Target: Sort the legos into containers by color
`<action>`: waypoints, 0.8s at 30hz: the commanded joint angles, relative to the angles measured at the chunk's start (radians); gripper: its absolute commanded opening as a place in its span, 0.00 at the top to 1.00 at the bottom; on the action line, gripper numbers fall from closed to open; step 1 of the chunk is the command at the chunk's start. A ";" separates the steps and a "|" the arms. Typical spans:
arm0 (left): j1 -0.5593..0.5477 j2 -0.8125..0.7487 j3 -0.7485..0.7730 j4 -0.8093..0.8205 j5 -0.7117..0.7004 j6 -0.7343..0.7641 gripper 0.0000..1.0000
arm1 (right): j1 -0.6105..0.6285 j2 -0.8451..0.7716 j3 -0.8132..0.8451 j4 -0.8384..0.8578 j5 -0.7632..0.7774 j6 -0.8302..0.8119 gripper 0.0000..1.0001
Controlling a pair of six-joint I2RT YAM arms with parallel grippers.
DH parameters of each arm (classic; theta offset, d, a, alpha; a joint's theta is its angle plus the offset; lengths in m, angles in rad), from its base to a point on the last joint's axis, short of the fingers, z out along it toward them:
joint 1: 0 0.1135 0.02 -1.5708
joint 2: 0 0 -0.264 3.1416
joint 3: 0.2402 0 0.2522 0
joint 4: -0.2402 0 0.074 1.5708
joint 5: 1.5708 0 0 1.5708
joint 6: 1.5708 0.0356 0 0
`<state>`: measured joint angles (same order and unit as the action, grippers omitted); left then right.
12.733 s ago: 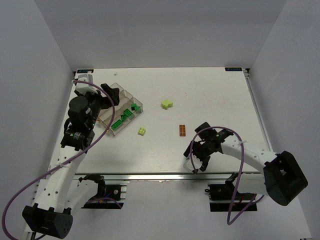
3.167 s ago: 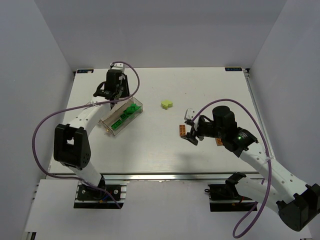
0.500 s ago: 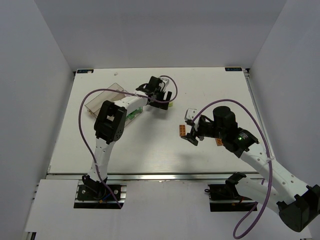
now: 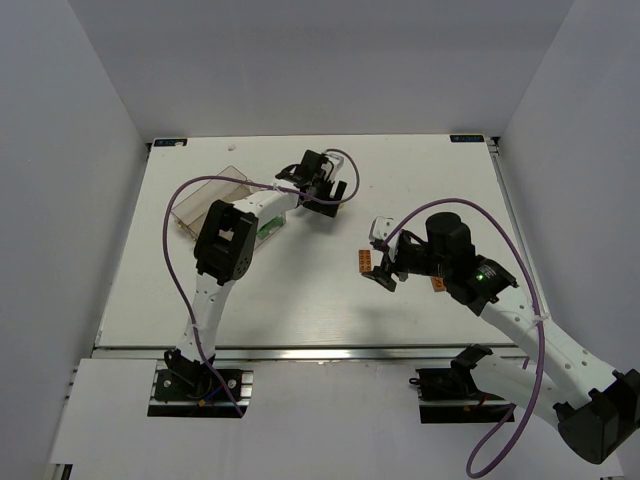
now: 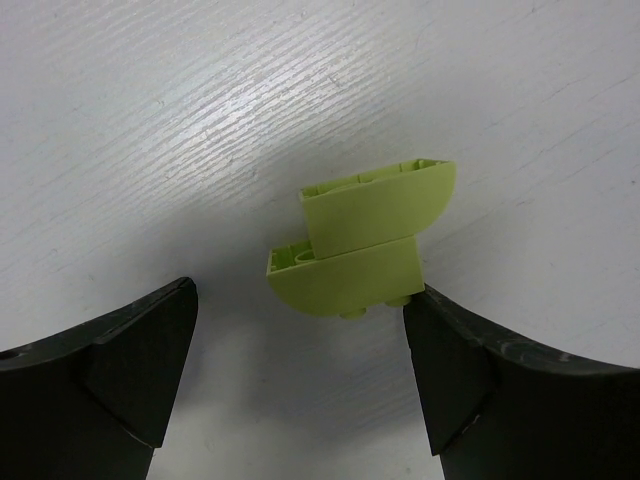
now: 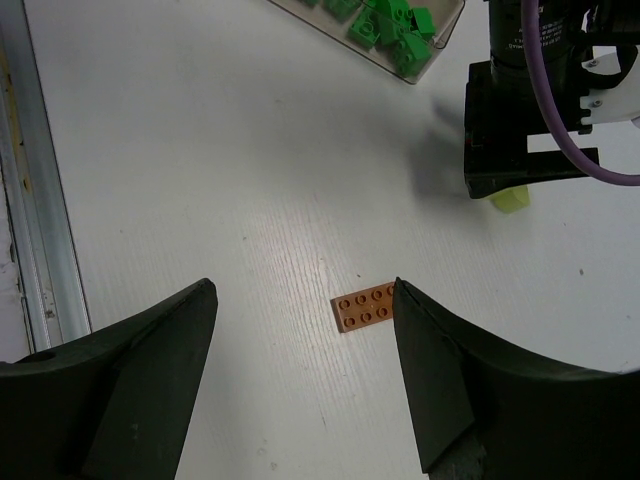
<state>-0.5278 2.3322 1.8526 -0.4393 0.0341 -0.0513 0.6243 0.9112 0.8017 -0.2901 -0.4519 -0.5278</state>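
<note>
Left gripper (image 5: 298, 320): wide open and holding nothing. It sits low over the lime brick (image 5: 365, 240).
Lime brick: on the bare table (image 4: 300, 290), between the two fingers but not in the middle. It is just beside the finger on the right of the wrist picture, maybe touching it. It is apart from the other finger.
Long side: runs across the gap from finger to finger, a little tilted. One end is round.
Nearer arm: the left one. The right gripper (image 6: 300, 300) is well apart, open and empty, above the orange brick (image 6: 367, 306).
Tray (image 4: 200, 190): at the far left of the table, with green bricks (image 6: 385, 25) in it.
Views: the left wrist view shows the uneven gap. The top view hides the lime brick under the gripper. The right wrist view shows only a small lime bit.
Next move: likely a squeeze; the brick may slide first.
</note>
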 commanded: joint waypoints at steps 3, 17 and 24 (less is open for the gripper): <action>-0.018 0.004 0.028 0.016 0.023 0.044 0.07 | 0.009 -0.009 0.013 0.009 -0.007 -0.001 0.24; -0.028 0.029 0.071 0.033 0.003 0.018 0.08 | 0.018 -0.006 0.013 0.009 0.004 -0.006 0.24; -0.028 0.049 0.089 0.017 -0.003 0.005 0.11 | 0.018 -0.008 0.011 0.009 0.004 -0.006 0.24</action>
<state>-0.5522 2.3821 1.9167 -0.4068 0.0349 -0.0311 0.6373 0.9112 0.8017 -0.2901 -0.4480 -0.5312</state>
